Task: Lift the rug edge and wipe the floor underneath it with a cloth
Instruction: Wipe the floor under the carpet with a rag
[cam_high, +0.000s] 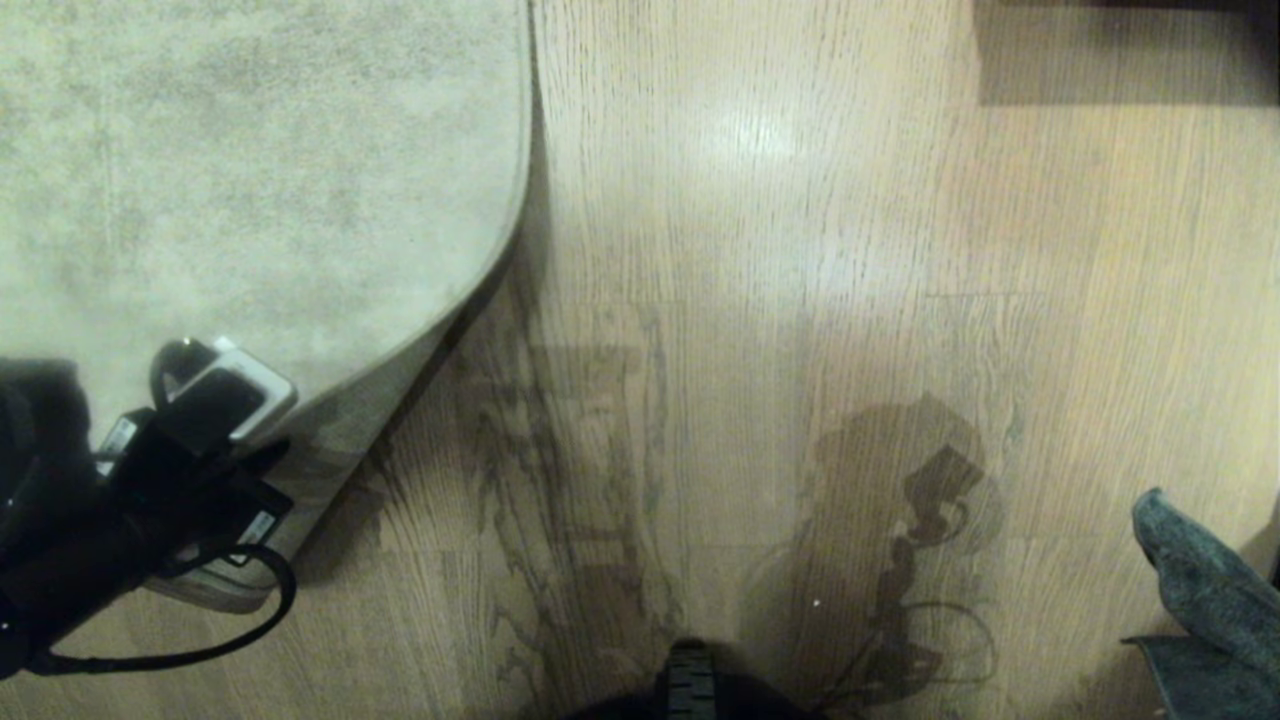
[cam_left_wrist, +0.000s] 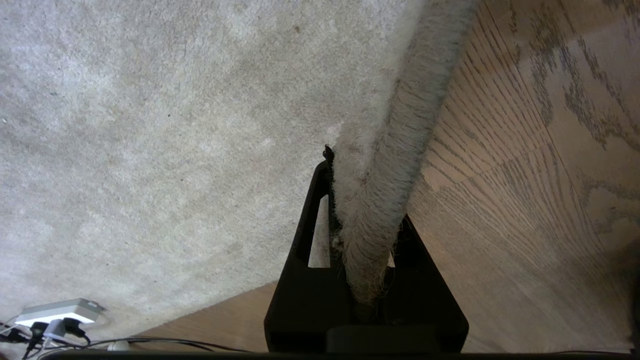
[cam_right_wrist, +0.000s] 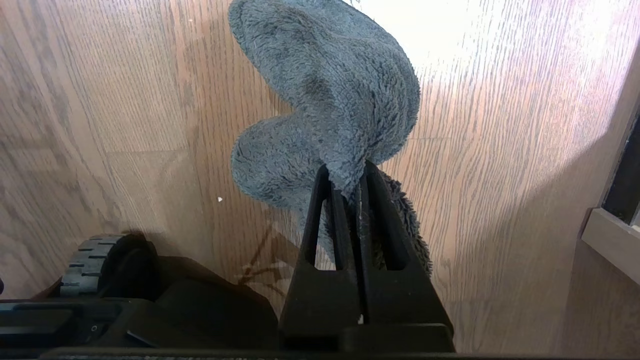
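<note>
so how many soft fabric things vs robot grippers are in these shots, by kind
pale grey-beige short-pile rug: 1
dark grey-teal microfibre cloth: 1
black robot grippers: 2, left gripper shut on the rug edge, right gripper shut on the cloth
total: 4

Wood-plank floor (cam_high: 800, 300) under bright light

A pale glare patch (cam_high: 755, 135) sits on the light brown, dark-streaked planks; a dark furniture edge (cam_high: 1125, 50) crosses the far right corner, and a white power strip (cam_left_wrist: 57, 311) with plugged cables lies beside 1 wall-less stretch.
</note>
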